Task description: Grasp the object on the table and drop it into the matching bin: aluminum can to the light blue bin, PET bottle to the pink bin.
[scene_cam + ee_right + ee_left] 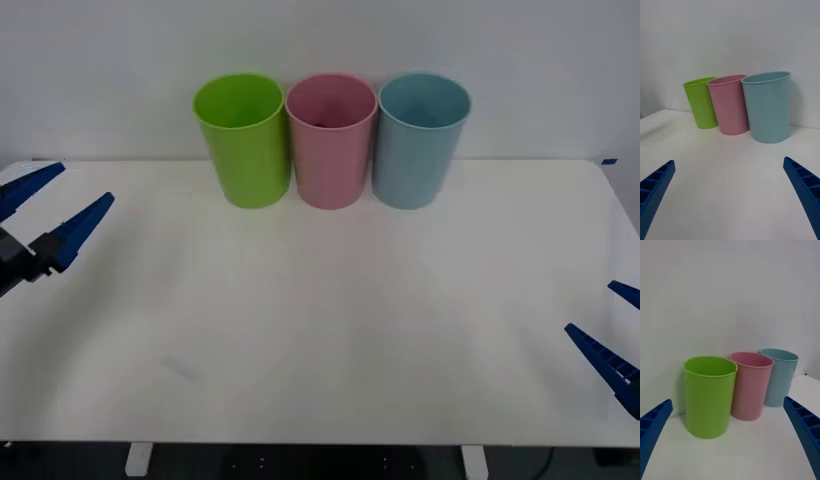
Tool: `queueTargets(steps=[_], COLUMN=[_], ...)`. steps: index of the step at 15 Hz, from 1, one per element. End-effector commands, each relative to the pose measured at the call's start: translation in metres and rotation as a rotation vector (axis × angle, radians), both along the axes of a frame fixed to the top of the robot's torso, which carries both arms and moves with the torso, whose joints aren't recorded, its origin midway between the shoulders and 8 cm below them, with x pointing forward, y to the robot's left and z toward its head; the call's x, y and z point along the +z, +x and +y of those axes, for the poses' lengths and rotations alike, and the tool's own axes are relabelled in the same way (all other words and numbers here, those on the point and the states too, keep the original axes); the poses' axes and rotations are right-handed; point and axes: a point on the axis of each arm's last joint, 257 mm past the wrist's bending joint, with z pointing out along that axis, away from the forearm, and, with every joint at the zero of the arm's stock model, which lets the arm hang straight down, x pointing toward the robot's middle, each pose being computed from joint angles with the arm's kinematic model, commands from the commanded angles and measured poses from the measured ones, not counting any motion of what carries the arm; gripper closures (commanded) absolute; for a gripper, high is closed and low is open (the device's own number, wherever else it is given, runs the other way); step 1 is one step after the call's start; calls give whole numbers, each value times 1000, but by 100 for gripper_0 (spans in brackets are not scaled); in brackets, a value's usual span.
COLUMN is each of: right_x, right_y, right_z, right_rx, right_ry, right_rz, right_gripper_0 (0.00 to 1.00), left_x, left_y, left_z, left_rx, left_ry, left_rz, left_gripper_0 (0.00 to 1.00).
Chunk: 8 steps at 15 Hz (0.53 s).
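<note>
No bottle lies on the table (pixel 330 330) between or ahead of either set of jaws, so neither arm has a grasp axis to align with. The left gripper (pixel 48 215) and right gripper (pixel 618 335) hover wide open at opposite table edges. The pink bin (pixel 331 140) and blue bin (pixel 421 138) stand far ahead, touching, the pink one nearer the left jaws.

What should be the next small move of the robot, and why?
Probably draw the left arm further back to the left and hold the right arm still: the left gripper and right gripper are open at the table edges, and nothing lies before the pink bin to grasp.
</note>
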Motion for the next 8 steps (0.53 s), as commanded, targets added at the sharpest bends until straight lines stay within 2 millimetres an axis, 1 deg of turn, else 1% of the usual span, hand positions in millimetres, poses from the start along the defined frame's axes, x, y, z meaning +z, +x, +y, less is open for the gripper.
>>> queueTargets(steps=[1, 3, 6, 8], right_x=[0, 0, 0, 0], right_y=[0, 0, 0, 0], right_z=[0, 0, 0, 0], right_rx=[0, 0, 0, 0], right_ry=[0, 0, 0, 0], right_rz=[0, 0, 0, 0], right_gripper_0=[0, 0, 0, 0], left_x=[-15, -25, -35, -39], left_y=[-24, -40, -56, -67], left_z=[21, 32, 47, 54], left_rx=[15, 20, 34, 38], left_ry=[60, 98, 149, 152], left_rz=[16, 32, 45, 63], left_gripper_0=[0, 0, 0, 0])
